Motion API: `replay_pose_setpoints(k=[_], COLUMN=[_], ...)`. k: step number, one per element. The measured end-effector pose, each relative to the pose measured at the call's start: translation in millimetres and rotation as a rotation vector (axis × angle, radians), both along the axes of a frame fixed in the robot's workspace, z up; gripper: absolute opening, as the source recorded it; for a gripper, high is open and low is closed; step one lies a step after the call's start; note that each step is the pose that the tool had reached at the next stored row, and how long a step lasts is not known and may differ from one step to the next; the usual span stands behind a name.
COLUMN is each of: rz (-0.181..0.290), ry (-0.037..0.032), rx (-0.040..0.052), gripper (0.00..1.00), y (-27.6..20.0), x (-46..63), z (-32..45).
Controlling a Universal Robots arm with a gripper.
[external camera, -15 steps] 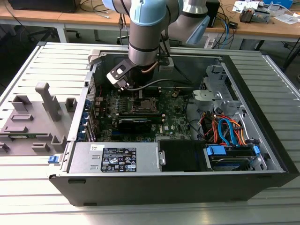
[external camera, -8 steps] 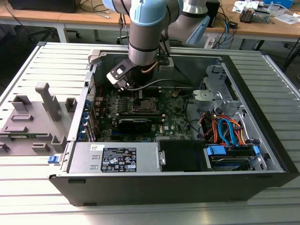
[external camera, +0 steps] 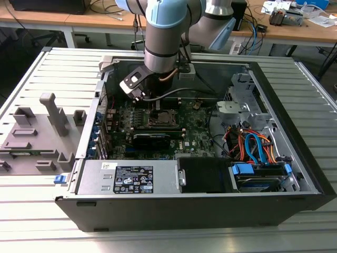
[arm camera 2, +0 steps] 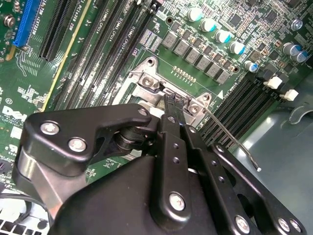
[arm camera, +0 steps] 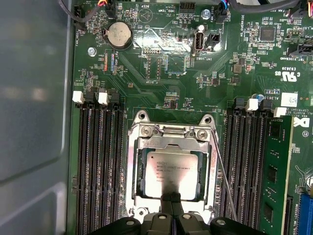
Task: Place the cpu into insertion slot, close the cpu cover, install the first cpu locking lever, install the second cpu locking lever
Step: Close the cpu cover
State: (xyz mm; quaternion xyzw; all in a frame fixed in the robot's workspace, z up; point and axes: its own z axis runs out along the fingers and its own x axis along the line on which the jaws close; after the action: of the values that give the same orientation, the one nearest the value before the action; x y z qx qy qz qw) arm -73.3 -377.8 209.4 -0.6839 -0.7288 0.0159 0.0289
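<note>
The cpu (arm camera: 171,169), a flat square with a silvery-grey top, lies in the insertion slot (arm camera: 131,147) on the green board. The cpu cover (arm camera: 171,141), a thin metal frame, lies down around it, and the chip shows through its window. My gripper (arm camera: 171,198) stands over the socket's edge, its black fingertips pressed together at the chip's border. In the second wrist view the gripper (arm camera 2: 172,105) reaches down onto the socket. A thin wire locking lever (arm camera: 222,171) runs along one side of the socket, its free end (arm camera 2: 257,169) lifted over the memory slots. In the exterior view the gripper (external camera: 156,105) hangs inside the open computer case.
Long black memory slots (arm camera: 98,166) flank the socket on both sides. A coin battery (arm camera: 119,35) sits further along the board. The case wall (arm camera: 34,98) is close by. The power supply (external camera: 129,176) and bundled cables (external camera: 253,147) crowd the case. A grey fixture (external camera: 37,134) sits outside it.
</note>
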Motion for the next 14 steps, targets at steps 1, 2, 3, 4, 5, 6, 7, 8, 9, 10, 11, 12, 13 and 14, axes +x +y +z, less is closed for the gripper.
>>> replay_pose_setpoints(k=[1,2,3,4,5,6,7,8,9,10,11,12,13,14], rz=[0.000,0.000,0.000,0.000,0.000,0.000,0.000,0.000,0.000,0.000,0.000,0.000,0.000,0.003], ry=[0.0001,0.0000,0.0000,0.0000,0.0000,0.0000,0.0000,0.0001,0.0000,0.0001,0.0001,0.0001,0.0001,0.0002], rx=[-0.0001,0.0000,0.0000,0.0000,0.0000,0.0001,0.0000,0.0000,0.0000,0.0000,0.0000,-0.0001,-0.0002,-0.0002], gripper=[0.11,0.11,0.11,0.11,0.11,0.11,0.11,0.11,0.11,0.11,0.11,0.11,0.11,0.11], y=[0.0,0.0,0.0,0.0,0.0,0.0,0.0,0.0,0.0,0.0,0.0,0.0,0.0,0.0], x=[0.0,0.0,0.0,0.0,0.0,0.0,0.0,0.0,0.0,0.0,0.0,0.0,1.2,4.5], z=[0.1,0.3,0.6,0.7,0.8,0.9,0.9,0.9,0.9,0.9,0.9,0.9,0.9,0.7])
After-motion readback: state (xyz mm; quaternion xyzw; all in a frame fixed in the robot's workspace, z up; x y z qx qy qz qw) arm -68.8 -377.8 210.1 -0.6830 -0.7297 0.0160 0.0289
